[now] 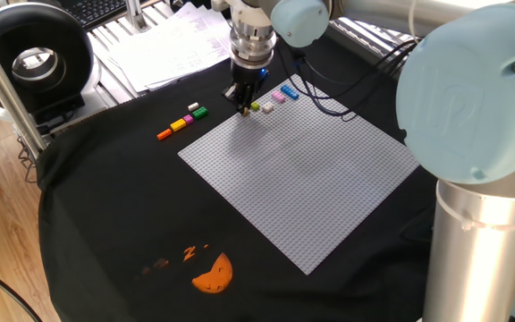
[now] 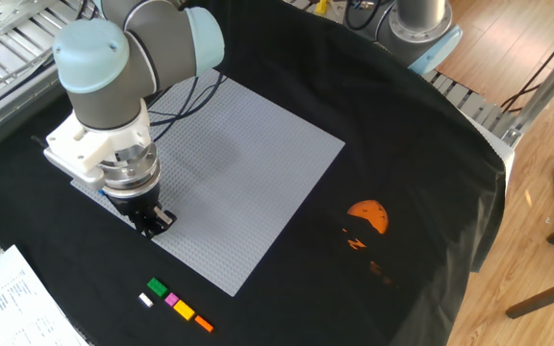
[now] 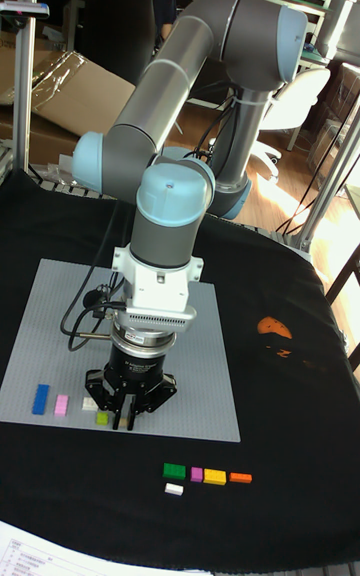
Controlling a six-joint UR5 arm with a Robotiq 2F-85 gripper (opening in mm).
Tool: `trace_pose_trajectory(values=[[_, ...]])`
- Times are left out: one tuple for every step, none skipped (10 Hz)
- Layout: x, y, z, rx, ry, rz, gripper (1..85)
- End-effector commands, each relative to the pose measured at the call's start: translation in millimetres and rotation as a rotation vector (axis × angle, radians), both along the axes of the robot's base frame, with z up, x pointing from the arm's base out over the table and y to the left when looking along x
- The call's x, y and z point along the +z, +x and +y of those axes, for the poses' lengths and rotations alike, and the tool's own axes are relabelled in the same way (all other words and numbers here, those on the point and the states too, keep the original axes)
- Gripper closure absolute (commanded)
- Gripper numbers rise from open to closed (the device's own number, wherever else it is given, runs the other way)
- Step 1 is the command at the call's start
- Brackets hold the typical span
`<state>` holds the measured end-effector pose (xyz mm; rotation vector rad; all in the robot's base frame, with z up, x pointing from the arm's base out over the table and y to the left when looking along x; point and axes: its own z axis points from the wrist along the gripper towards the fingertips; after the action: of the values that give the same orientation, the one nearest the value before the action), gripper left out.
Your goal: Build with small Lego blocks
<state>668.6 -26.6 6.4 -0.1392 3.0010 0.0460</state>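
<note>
Small Lego blocks sat in two bunches. From one fixed view, a loose row of orange, yellow, pink, green and white bricks lay on the black cloth of the tabletop, just off the grey baseplate. A few more, pink among them, were on the plate's far corner. The pincer was right down at that corner beside a yellow-green brick; couldn't tell how wide it was or if it held anything.

From the other fixed view, the pincer stood at the plate's near edge, jaws too dark to read. The loose row lay well apart on the cloth.

The tall fixed view showed the pincer with fingers close together, tips beside the yellow-green brick; blue and pink bricks sat further left.
</note>
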Motion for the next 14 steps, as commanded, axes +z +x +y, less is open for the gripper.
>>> trace_pose_trajectory(values=[[1.7,0.6,5,-0.010,0.027,-0.001,76.3],[1.4,1.1,6,-0.012,0.033,-0.001,76.3],[0.9,1.9,6,-0.012,0.033,-0.002,76.3],[-0.4,2.6,6,-0.012,0.033,-0.004,76.3],[-1.5,3.1,6,-0.011,0.033,-0.006,76.3],[-1.8,3.2,6,-0.008,0.031,-0.006,76.3],[-3.0,3.6,5,-0.006,0.029,-0.006,76.3],[-3.7,4.4,5,-0.006,0.029,-0.009,76.3],[-2.7,4.2,4,-0.006,0.026,-0.009,76.3],[-1.0,3.2,4,-0.006,0.026,-0.006,76.3],[0.8,1.8,4,-0.004,0.026,-0.001,75.3],[6.4,1.2,4,0.012,0.025,-0.002,63.0],[14.1,-1.6,8,0.022,0.044,0.007,43.3],[19.8,-1.7,11,0.038,0.056,0.012,39.7]])
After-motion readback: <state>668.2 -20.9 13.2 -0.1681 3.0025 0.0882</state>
